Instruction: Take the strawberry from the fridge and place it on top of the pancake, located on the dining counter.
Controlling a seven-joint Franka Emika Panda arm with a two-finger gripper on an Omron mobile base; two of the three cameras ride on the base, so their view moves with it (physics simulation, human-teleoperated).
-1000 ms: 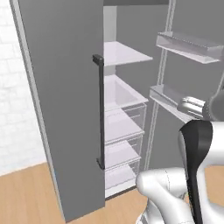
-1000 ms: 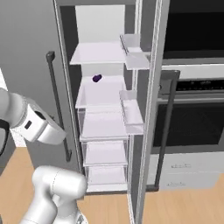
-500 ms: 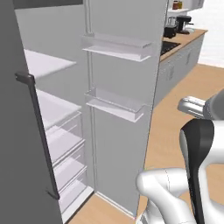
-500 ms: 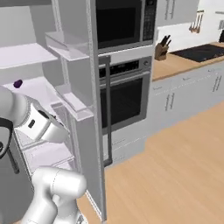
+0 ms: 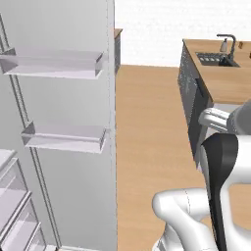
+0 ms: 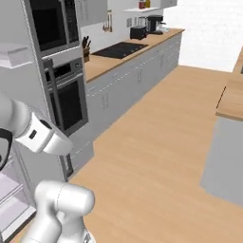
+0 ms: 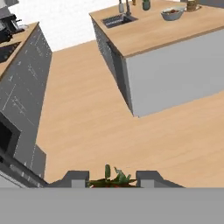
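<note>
In the hand view the strawberry (image 7: 112, 178) sits between my fingertips (image 7: 75, 177), its dark green top poking up over a sliver of red; the gripper (image 7: 113, 181) is shut on it. Ahead stands the dining counter (image 7: 157, 33), a light wooden top on a grey base, which also appears as the dining counter (image 5: 223, 86) and the dining counter (image 6: 231, 100). At its far end a small tan-brown stack, the pancake (image 7: 191, 5), is cut by the picture's edge. The fridge door (image 5: 63, 98) with its pale shelves stands open on the left.
A white fruit bowl (image 7: 172, 14) and a sink (image 7: 114, 20) are on the island top. The black-glass wall oven (image 6: 66, 97) and grey cabinets with a wooden top (image 6: 128, 66) line the left side. Wooden floor (image 6: 156, 156) lies open between them and the island.
The whole picture has swung from the fridge's inside towards the kitchen floor and the island, so the base has turned. The gripper stays shut on the strawberry.
</note>
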